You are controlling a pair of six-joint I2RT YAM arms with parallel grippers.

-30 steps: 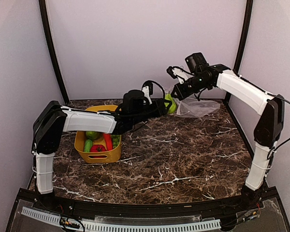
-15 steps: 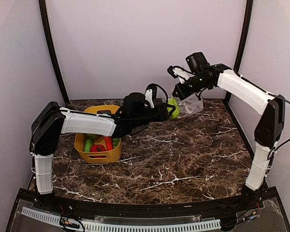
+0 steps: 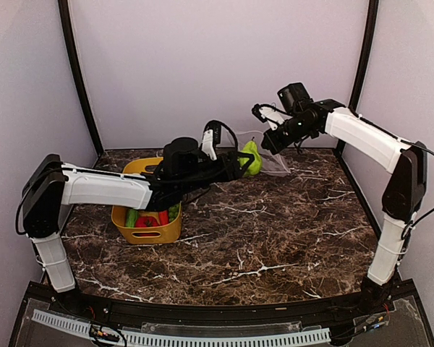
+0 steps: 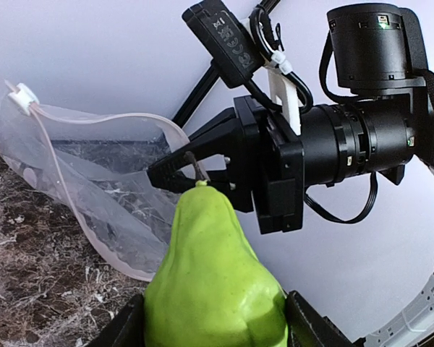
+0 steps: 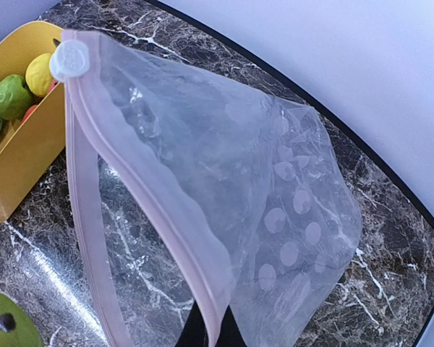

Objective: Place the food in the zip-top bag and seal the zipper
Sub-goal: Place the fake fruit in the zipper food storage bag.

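Dark marbled worktop, lilac walls.
My left jaws grasp a green pear; right jaws clench the bag's zipper, tips cut off.

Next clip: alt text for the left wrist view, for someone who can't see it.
A glossy green pear, gripped in the jaws of the left gripper, points stem-first at the black right gripper, whose shut jaws pinch the rim of the clear zip-top bag. The bag hangs open to the left, its pinkish zipper unsealed, marble table beneath.
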